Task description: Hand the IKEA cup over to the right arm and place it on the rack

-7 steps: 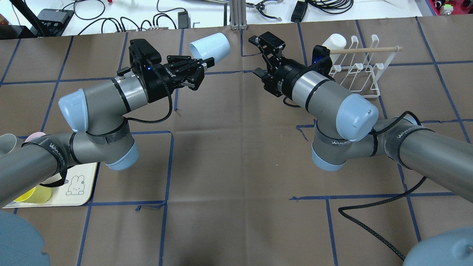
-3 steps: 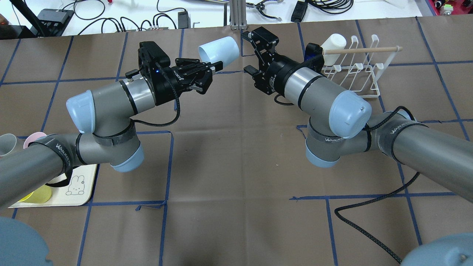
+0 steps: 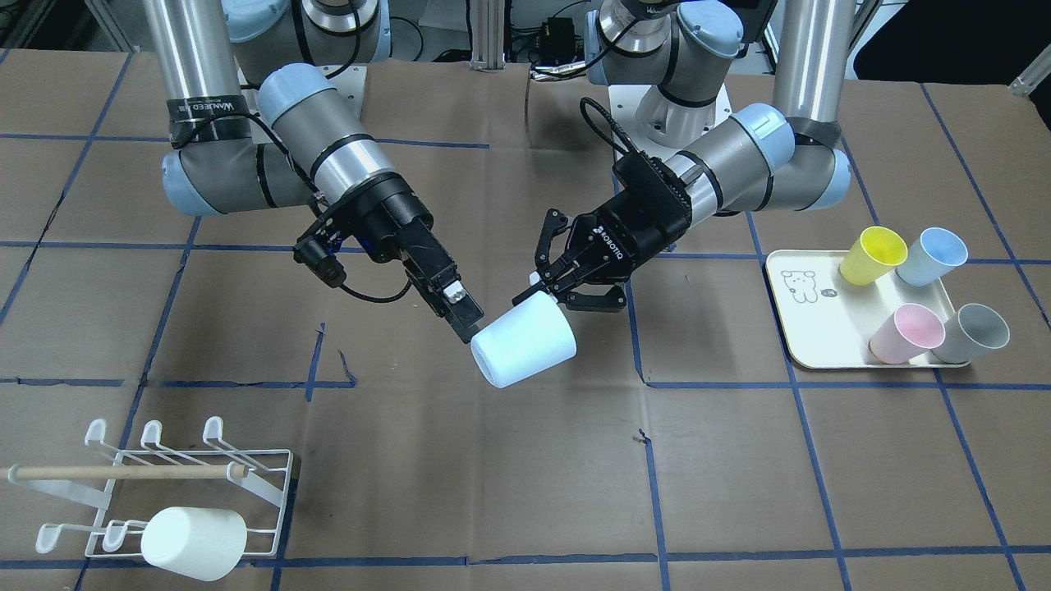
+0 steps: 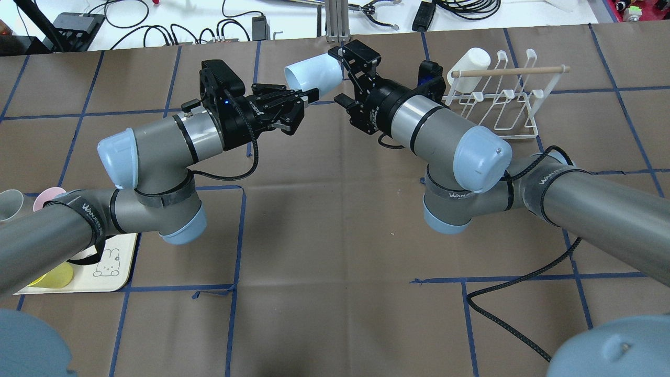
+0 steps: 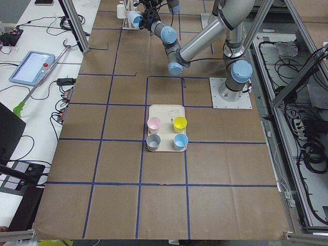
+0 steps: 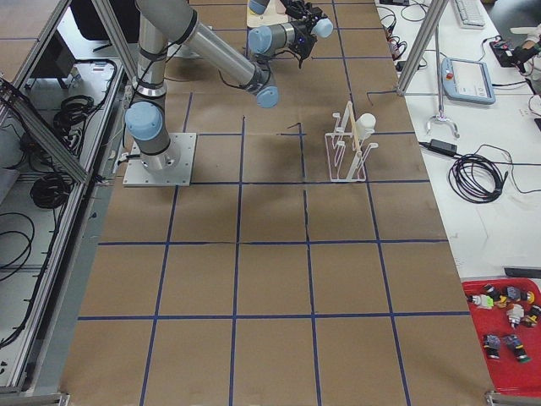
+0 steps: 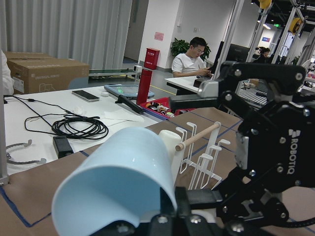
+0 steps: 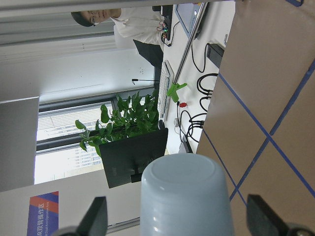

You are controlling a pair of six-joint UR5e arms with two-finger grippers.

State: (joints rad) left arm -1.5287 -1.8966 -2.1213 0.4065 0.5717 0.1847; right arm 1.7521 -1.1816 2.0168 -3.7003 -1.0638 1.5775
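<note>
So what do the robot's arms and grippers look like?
The left arm and right arm are silver-grey tubes with light-blue joint caps, black white-lettered bands and black braided cables. The left gripper and right gripper are black, marked ROBOTIQ, with two-finger jaws.

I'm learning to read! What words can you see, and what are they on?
"ROBOTIQ": left end effector, front view.
"ROBOTIQ": right end effector, left wrist view.
"WAN...": black band on right arm; rest blurred.
Cardboard box print: too small to read.
</note>
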